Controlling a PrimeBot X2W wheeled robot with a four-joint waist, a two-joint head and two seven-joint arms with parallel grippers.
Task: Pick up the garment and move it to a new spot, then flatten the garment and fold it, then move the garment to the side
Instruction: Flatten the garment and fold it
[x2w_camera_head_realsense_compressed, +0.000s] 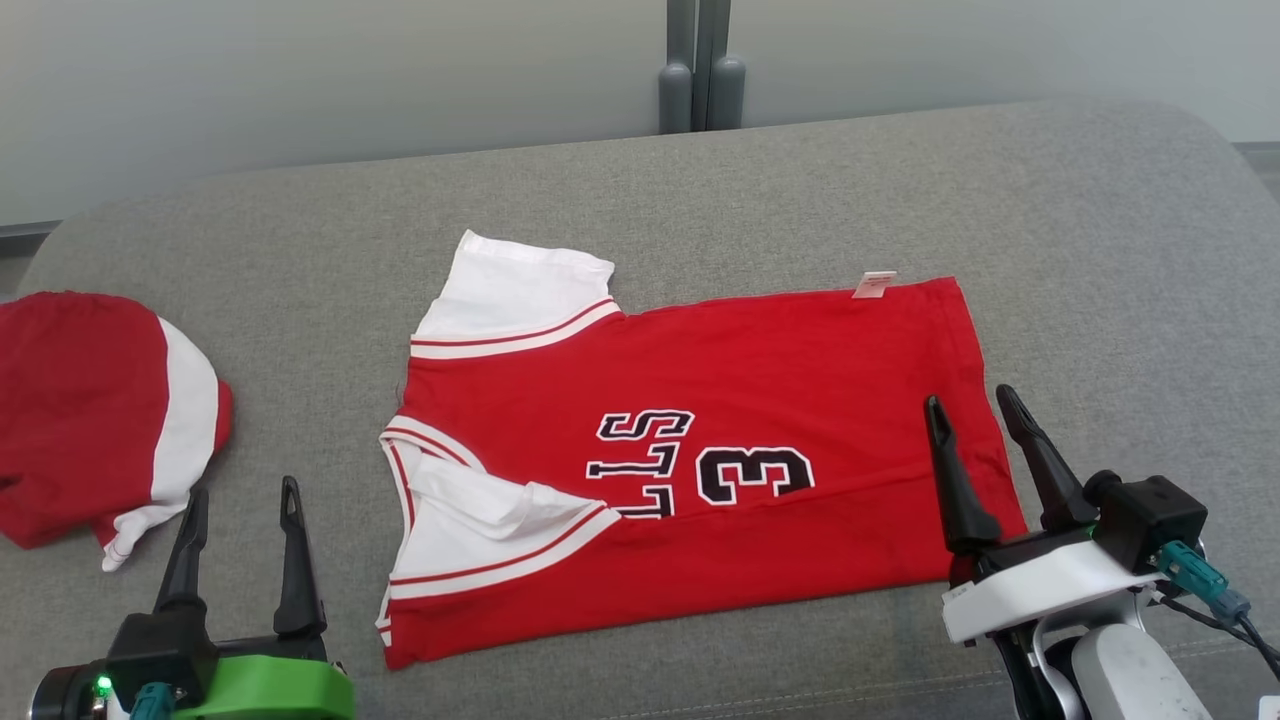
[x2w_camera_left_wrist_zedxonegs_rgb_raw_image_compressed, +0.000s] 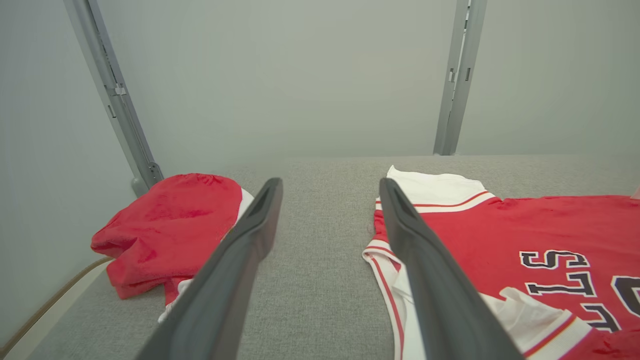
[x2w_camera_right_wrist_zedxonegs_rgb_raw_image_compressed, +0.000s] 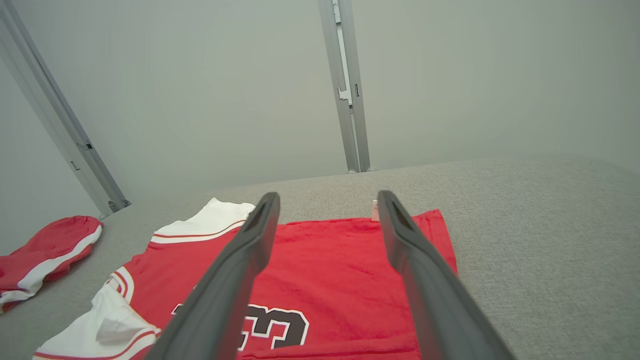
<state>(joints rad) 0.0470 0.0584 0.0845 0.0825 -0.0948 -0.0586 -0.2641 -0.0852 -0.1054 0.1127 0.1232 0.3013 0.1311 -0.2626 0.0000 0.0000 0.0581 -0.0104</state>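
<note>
My left gripper (x2w_camera_head_realsense_compressed: 245, 488) has its two dark fingers spread wide with nothing between them, hanging at the near left over bare grey cushion (x2w_camera_head_realsense_compressed: 800, 190). My right gripper (x2w_camera_head_realsense_compressed: 970, 396) is spread just as wide and is also empty, its tips over the near right corner of the jersey (x2w_camera_head_realsense_compressed: 760, 370) (I cannot tell whether they touch the cloth). The jersey lies flat in the middle of the cushion, red, with white sleeves toward the left, hem to the right and a small label (x2w_camera_head_realsense_compressed: 874, 284) at its far edge. A red-and-white bundle (x2w_camera_head_realsense_compressed: 90, 410) sits apart at the left edge, just beyond the left fingers.
</note>
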